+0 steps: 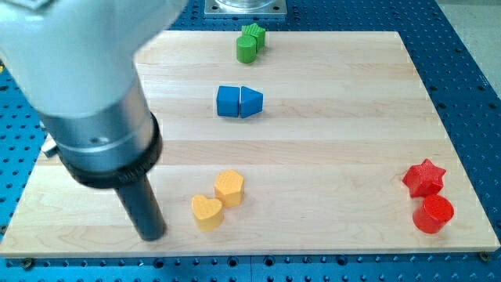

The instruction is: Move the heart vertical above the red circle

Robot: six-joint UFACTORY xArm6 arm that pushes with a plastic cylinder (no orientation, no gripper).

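The yellow heart (207, 211) lies near the view's bottom, left of the middle. The red circle (433, 214) sits at the bottom right corner of the board. My tip (151, 234) rests on the board just left of the yellow heart, a small gap apart from it. The rod rises from the tip toward the view's top left, where the big grey arm body hides that corner of the board.
A yellow hexagon (229, 188) touches the heart's upper right. A red star (423, 178) sits just above the red circle. Two blue blocks (239, 102) lie together at the centre top. Two green blocks (250, 42) sit at the top edge. The wooden board (337, 141) has blue perforated table around it.
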